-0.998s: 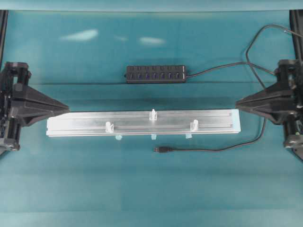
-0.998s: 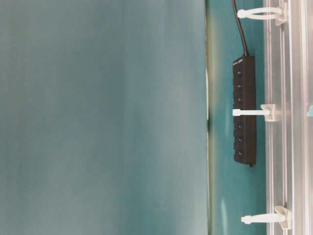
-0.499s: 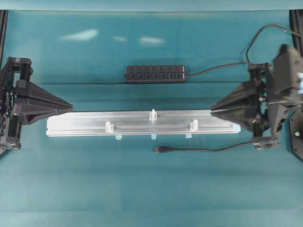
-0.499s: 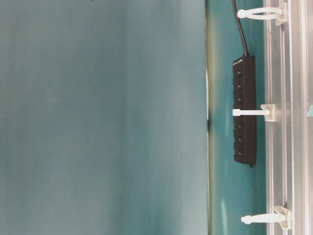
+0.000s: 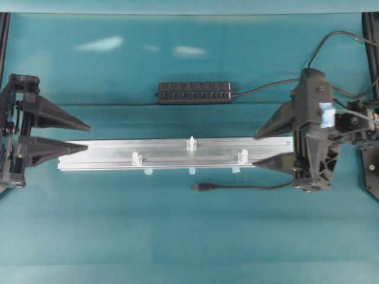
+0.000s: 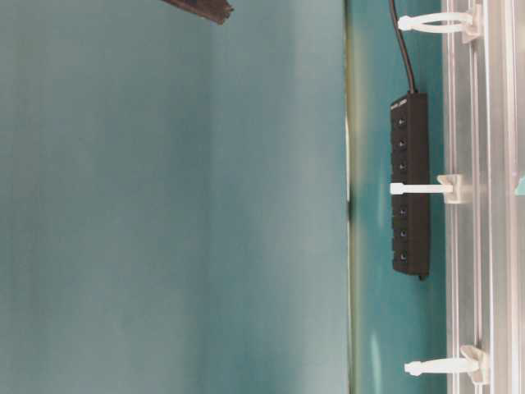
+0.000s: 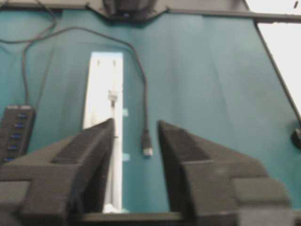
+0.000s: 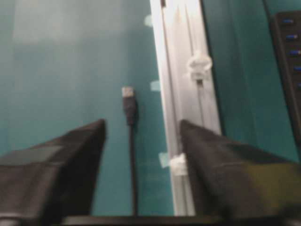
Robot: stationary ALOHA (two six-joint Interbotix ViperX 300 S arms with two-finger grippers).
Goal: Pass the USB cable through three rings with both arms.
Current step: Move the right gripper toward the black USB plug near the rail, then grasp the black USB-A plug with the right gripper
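1. Since the cable [image 5: 254,187] is thin, light and limp, it's best pinched just behind the stiff plug [image 8: 128,98]; a hold further back would likely let the tip droop.
2. Cable lies flat on the table, untouched, ahead of the right gripper [image 5: 256,148], whose jaws are apart and empty.
3. Left gripper [image 5: 87,136]: jaws also apart, empty, plug far ahead.
4. Rings [image 5: 191,142] stand on the rail [image 5: 106,155], beside the plug.
5. Open table on the plug's other side; the rail edge looks like the snag risk.
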